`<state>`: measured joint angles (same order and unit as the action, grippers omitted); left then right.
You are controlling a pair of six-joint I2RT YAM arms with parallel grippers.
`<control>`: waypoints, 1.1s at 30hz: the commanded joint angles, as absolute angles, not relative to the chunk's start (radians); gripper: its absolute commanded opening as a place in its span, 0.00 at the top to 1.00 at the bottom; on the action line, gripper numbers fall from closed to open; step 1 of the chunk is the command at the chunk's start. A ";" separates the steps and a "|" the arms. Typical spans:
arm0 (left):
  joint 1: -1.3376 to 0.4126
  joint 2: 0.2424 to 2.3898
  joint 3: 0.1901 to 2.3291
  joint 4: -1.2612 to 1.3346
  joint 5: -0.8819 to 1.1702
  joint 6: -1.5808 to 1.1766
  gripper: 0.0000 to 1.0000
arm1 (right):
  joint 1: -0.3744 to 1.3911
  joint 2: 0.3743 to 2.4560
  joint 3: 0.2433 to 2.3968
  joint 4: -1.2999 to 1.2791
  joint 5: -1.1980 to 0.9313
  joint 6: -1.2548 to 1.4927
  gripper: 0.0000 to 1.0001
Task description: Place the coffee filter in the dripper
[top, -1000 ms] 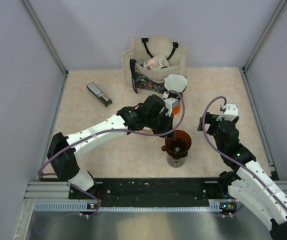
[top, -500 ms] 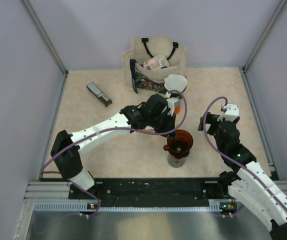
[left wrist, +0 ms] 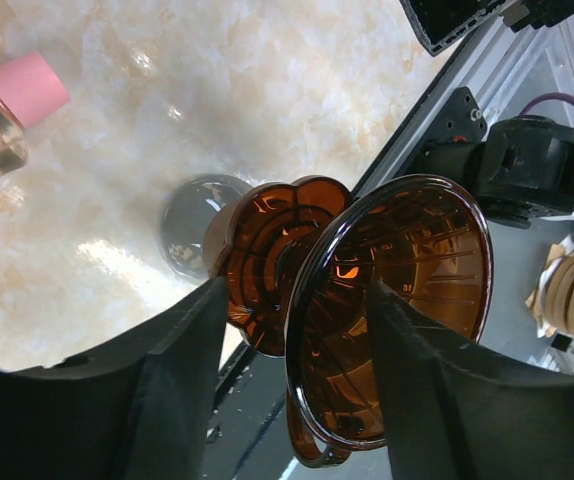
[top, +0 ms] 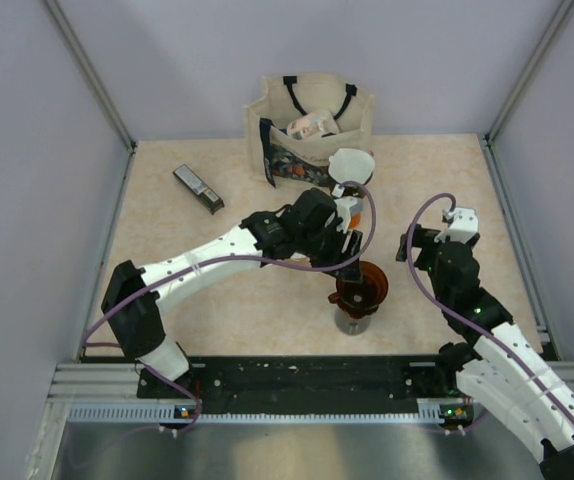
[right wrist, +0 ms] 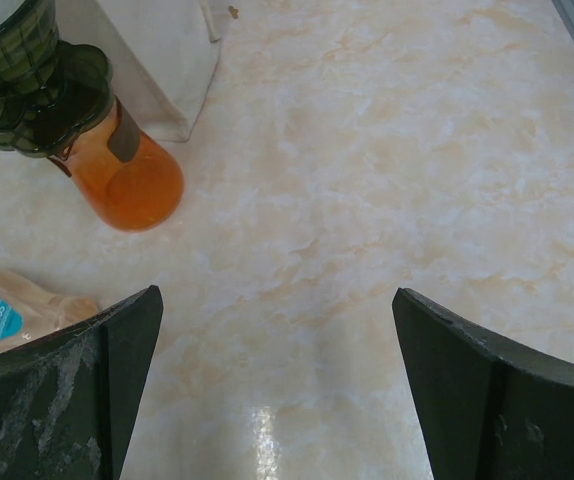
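Since a second ago my left gripper (top: pixel 350 272) has stayed over the amber dripper (top: pixel 365 288). The dripper has shifted slightly right on its glass stand (top: pixel 352 323). My right arm has not moved. The tote bag (top: pixel 312 125) stands at the back, its contents hard to read. In the left wrist view the black fingers (left wrist: pixel 167 400) straddle the dripper's rim — I cannot tell whether they press on it. The right gripper (right wrist: pixel 277 400) hangs spread wide, holding nothing. The white coffee filter (top: pixel 353 164) sits beside the bag, apart from the dripper — its lower edge is crossed by the purple cable (top: pixel 371 215).
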<state>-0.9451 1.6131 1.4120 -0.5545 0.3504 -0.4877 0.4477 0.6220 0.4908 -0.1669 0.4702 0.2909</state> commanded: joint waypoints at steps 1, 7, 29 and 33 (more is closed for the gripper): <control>-0.951 1.579 1.454 -0.531 0.364 -0.469 0.29 | 0.454 0.607 0.503 -0.155 0.486 0.302 0.01; -0.953 1.533 1.468 -0.515 0.373 -0.440 0.01 | 0.454 0.609 0.508 -0.153 0.479 0.304 0.01; -0.478 0.919 0.852 -0.394 -0.029 -0.675 0.01 | 0.454 0.675 0.676 -0.144 0.192 0.305 0.01; -0.293 0.896 0.726 -0.355 0.099 -0.716 0.01 | 0.459 0.802 0.748 -0.072 -0.111 0.296 0.01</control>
